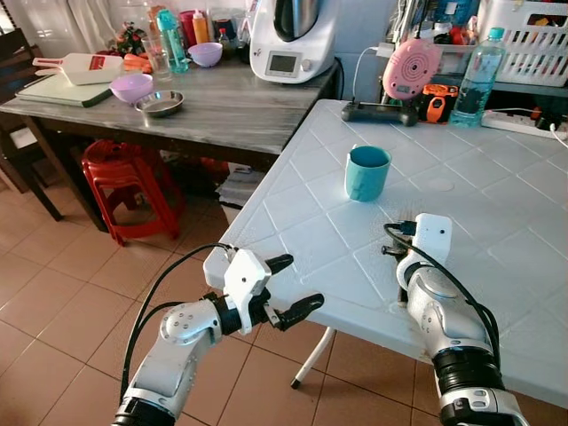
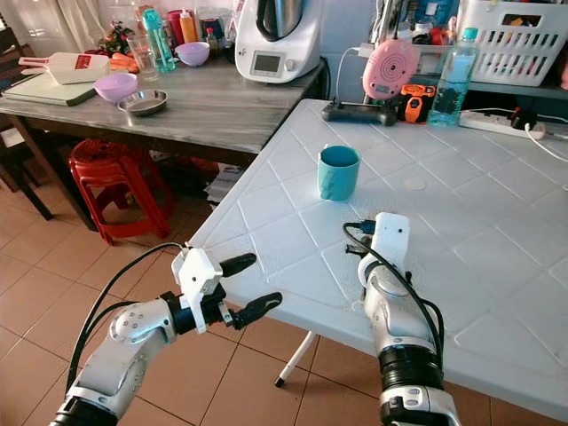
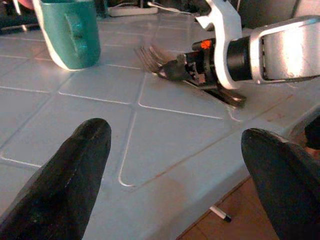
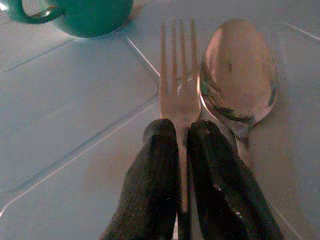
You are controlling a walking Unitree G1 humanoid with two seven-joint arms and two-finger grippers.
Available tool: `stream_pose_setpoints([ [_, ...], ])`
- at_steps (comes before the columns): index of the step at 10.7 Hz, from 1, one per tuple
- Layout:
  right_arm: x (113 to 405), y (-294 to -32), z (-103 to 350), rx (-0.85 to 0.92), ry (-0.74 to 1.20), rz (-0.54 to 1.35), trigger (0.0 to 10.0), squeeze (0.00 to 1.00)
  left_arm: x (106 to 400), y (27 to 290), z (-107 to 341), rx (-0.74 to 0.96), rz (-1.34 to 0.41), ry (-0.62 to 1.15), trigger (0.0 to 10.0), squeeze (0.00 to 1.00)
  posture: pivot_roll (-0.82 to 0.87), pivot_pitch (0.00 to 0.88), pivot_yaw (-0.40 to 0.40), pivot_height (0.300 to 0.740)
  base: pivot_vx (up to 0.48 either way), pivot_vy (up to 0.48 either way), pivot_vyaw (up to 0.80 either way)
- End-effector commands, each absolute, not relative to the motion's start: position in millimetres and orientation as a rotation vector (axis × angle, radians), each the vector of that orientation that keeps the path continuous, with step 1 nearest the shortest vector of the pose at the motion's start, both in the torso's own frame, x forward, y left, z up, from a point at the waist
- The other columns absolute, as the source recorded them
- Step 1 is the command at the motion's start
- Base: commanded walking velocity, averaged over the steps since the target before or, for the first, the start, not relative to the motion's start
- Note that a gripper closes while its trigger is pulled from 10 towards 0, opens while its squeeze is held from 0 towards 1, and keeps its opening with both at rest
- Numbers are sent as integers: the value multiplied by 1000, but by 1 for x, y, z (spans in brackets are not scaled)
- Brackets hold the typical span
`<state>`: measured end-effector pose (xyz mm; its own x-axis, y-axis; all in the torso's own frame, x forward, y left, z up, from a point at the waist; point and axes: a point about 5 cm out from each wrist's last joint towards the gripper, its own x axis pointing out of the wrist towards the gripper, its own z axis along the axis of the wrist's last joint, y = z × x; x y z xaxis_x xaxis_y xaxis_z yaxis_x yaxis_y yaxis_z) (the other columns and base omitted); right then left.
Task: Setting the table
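My right gripper is shut on the handle of a silver fork, held low over the white plastic table. Its tines point toward a teal mug. A silver spoon lies on the table right beside the fork, parallel to it. The mug stands upright a short way beyond the right wrist. My left gripper is open and empty. It hovers low over the table's near-left edge, fingers aimed at the right gripper and the fork.
A grey wooden table to the left carries purple bowls, a steel bowl, bottles and a white kitchen appliance. Red stools stand under it. At the white table's far edge are a pink device, a water bottle and a basket.
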<state>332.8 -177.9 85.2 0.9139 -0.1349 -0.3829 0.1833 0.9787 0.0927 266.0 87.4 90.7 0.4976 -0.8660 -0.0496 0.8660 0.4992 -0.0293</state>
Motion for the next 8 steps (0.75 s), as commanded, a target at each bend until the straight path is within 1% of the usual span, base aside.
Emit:
stream_pose_setpoints([
  [1, 318, -158, 54, 201, 544, -109, 0, 0, 265, 89, 92, 16, -1061, 59, 10000, 0, 7, 0, 77, 740, 0, 0, 0],
  [3, 318, -156, 53, 292, 542, -137, 0, 0, 264, 87, 92, 17, -1065, 60, 10000, 0, 8, 0, 79, 740, 0, 0, 0],
  [4, 319, -155, 53, 301, 542, -144, 0, 0, 263, 87, 92, 19, -1065, 59, 10000, 0, 7, 0, 78, 740, 0, 0, 0],
  [7, 325, -159, 62, 340, 477, -194, 0, 0, 264, 87, 92, 22, -1057, 53, 10000, 0, 8, 0, 77, 740, 0, 0, 0],
  [8, 329, -157, 67, 392, 440, -203, 0, 0, 264, 87, 92, 23, -1054, 51, 10000, 0, 11, 0, 78, 740, 0, 0, 0],
])
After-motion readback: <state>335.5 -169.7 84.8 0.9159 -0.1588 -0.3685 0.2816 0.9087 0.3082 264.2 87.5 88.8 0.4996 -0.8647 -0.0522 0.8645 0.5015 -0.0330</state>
